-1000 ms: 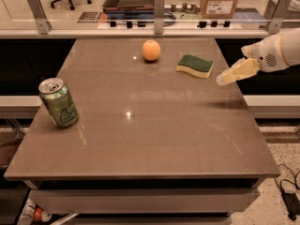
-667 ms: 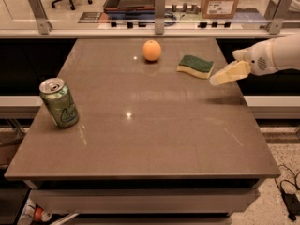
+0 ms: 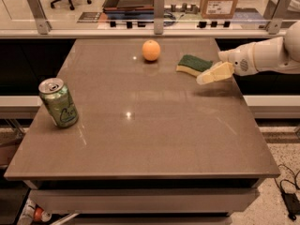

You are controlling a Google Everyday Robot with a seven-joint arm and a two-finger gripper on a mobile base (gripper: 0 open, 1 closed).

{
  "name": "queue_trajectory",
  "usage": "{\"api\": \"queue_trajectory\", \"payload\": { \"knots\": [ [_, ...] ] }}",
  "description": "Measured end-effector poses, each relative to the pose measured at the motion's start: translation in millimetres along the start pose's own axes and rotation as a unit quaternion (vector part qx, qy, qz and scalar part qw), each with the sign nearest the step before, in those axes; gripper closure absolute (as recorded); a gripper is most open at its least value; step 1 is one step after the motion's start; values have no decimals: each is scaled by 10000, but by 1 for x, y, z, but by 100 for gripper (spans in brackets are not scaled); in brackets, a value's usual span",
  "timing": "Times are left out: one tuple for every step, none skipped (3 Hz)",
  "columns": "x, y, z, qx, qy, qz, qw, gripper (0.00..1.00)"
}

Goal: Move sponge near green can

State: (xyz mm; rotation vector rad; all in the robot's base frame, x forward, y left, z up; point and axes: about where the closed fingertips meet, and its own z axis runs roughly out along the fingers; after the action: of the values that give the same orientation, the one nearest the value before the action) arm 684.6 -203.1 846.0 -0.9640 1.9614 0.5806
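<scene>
The sponge (image 3: 193,64), dark green on top with pale yellow foam below, lies flat on the brown table at the back right. The green can (image 3: 58,102) stands upright near the table's left edge, far from the sponge. My gripper (image 3: 212,74) reaches in from the right on a white arm, its pale fingers just right of and slightly in front of the sponge, hovering low over the table. It holds nothing that I can see.
An orange (image 3: 151,50) sits on the table just left of the sponge. The table (image 3: 150,135) has a glass rail with metal posts (image 3: 159,6) behind it. A cardboard box (image 3: 220,0) and a tray stand beyond the rail.
My gripper has moved left and a little down toward the sponge. The sponge, orange and can have not moved.
</scene>
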Motion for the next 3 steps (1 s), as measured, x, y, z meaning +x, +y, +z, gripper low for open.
{"api": "queue_trajectory", "payload": {
  "knots": [
    [-7,-12,24,-15,-199,-163,9997,0],
    [6,-21,48,-18,-273,-158,9995,17],
    [7,-21,51,-32,-272,-154,9995,41]
  ]
}}
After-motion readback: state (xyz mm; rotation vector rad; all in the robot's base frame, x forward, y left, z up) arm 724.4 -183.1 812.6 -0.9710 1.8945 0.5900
